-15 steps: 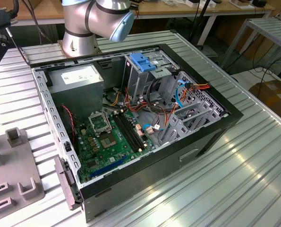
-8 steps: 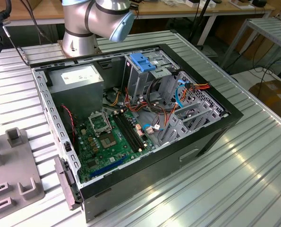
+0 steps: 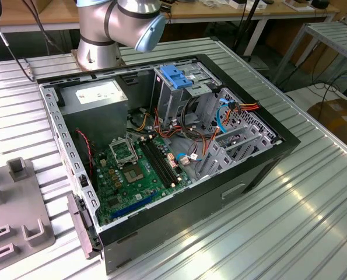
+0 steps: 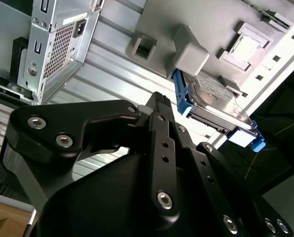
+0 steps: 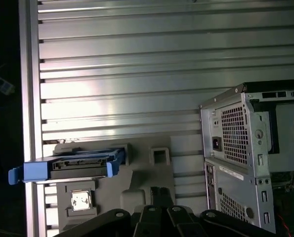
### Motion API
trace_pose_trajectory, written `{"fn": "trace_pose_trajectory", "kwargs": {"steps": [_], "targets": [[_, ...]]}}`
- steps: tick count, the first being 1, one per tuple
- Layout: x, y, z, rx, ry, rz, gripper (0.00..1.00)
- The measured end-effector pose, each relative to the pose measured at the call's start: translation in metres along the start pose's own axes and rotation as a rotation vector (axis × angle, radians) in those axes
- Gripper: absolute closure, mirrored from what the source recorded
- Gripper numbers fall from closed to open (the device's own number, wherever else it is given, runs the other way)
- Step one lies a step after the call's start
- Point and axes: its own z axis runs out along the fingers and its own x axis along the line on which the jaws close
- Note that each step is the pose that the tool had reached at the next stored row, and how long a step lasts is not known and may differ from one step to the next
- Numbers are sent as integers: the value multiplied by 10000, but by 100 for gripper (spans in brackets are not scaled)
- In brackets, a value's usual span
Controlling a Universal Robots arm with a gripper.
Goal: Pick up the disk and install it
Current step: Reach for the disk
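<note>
The jaws (image 5: 160, 190) look closed w/ nothing between them, tips together in both wrist views, touching nothing. Right ahead of the tips sits a grey fixture (image 5: 154, 173) on the ribbed table (image 5: 137, 59), w/ a small square socket nearest them. The disk (image 5: 80, 165) stands on edge in that fixture, off to one side of the jaws and clear of them. Its labelled face shows in the second wrist view, w/ a blue bracket (image 4: 183, 96) along the edges. So it's not yet picked up.

On the other side of the jaws, farther off, is the open PC case (image 3: 220, 192). Inside it, per the exterior view, are a drive cage (image 3: 176, 87) w/ a blue handle and loose cables (image 3: 243, 108) crowding beside it. The arm (image 3: 121, 23) rises beyond the case.

Risks, as judged from here:
- Closed jaws brought onto the disk would prob. knock or tip it in its slot rather than straddle it.
- A grip landing on the plastic bracket, not the metal body, could flex or slip.
- An off-centre or skewed hold could jam the disk against the fixture walls on the way out.
- At the case, the cables near the cage could snag the disk or block its seat, esp. if it goes in tilted.
</note>
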Motion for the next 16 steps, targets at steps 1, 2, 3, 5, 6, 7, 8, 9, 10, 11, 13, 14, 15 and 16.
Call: {"fn": "trace_pose_trajectory", "kwargs": {"steps": [1, 2, 3, 5, 6, 7, 8, 9, 10, 11, 13, 14, 15, 16], "targets": [[12, -1, -1, 1, 0, 0, 90], [21, -2, -1, 0, 1, 0, 90], [36, -3, -1, 0, 1, 0, 90], [74, -6, -2, 0, 0, 0, 90], [90, -7, -3, 0, 1, 0, 90], [101, -8, -3, 0, 0, 0, 90], [110, -8, -3, 0, 0, 0, 90], [121, -9, -3, 0, 0, 0, 90], [138, -11, -4, 0, 0, -1, 90], [153, -12, -4, 0, 1, -1, 90], [178, -14, -5, 0, 0, -1, 90], [188, -14, -5, 0, 0, -1, 90], [210, -16, -6, 0, 1, 0, 90], [236, -18, -7, 0, 1, -1, 90]]}}
